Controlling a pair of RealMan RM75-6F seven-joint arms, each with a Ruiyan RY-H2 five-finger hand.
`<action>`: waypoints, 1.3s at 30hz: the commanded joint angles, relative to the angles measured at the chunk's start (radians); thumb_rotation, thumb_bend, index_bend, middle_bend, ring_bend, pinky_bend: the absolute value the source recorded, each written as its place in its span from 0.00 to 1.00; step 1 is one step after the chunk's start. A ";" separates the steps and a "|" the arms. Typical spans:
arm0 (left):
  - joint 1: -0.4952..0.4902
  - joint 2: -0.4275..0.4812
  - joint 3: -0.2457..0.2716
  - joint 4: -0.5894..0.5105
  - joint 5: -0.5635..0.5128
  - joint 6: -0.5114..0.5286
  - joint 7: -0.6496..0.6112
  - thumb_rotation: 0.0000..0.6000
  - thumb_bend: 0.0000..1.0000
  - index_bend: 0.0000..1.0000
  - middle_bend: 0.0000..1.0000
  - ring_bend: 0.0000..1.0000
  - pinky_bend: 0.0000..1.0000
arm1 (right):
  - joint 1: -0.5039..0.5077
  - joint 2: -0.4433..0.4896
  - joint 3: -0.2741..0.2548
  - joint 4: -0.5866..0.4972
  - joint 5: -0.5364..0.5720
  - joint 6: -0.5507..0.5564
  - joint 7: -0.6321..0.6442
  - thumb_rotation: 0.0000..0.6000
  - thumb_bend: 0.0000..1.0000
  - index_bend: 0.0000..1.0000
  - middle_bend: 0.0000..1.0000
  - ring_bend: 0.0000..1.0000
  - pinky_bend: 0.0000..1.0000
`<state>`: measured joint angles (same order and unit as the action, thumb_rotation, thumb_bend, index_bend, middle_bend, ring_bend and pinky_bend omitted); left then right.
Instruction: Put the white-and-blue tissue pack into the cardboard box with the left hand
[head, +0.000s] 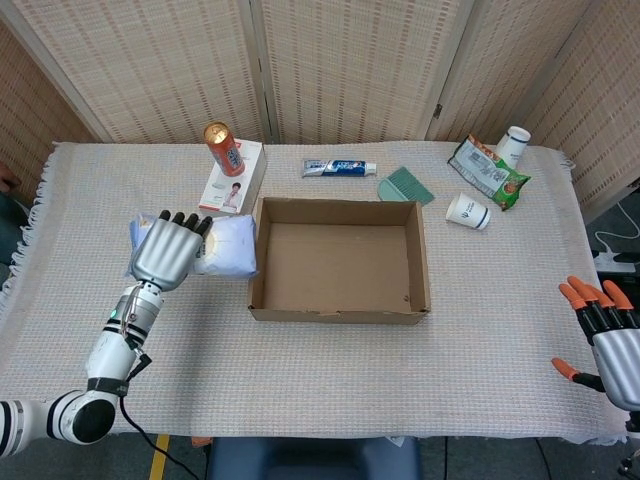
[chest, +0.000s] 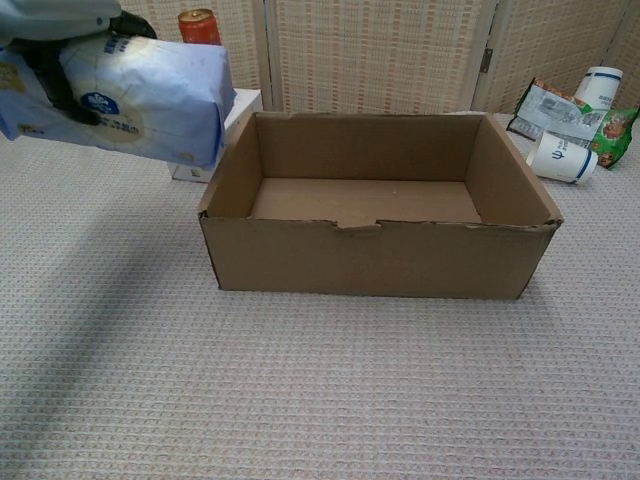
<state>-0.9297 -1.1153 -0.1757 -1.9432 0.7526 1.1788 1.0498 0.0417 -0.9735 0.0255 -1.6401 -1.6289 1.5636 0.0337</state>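
On the worktop: one cardboard box, one white-and-blue tissue pack, and one red drink can standing on one small white carton. One toothpaste tube, one green comb, one snack bag. Paper cups come to two (one upright, one tipped on its side). Robot hands also number two: the left hand and the right hand.

Silver left hand, black fingers; seemingly white forearm.
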 joint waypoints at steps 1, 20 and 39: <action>-0.019 0.004 -0.008 -0.016 -0.003 0.005 0.014 1.00 0.23 0.46 0.56 0.46 0.57 | 0.000 0.000 0.000 0.000 0.001 0.000 -0.001 1.00 0.00 0.06 0.03 0.00 0.00; -0.169 -0.228 -0.084 0.005 0.069 0.099 -0.003 1.00 0.23 0.47 0.56 0.46 0.57 | -0.003 0.013 0.005 0.000 0.006 0.007 0.028 1.00 0.00 0.06 0.03 0.00 0.00; -0.288 -0.495 -0.126 0.248 -0.001 0.040 -0.002 1.00 0.24 0.47 0.56 0.46 0.56 | -0.005 0.021 0.008 0.003 0.018 0.005 0.047 1.00 0.00 0.06 0.03 0.00 0.00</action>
<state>-1.2046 -1.5891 -0.2980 -1.7183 0.7625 1.2311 1.0504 0.0371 -0.9527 0.0330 -1.6370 -1.6107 1.5681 0.0806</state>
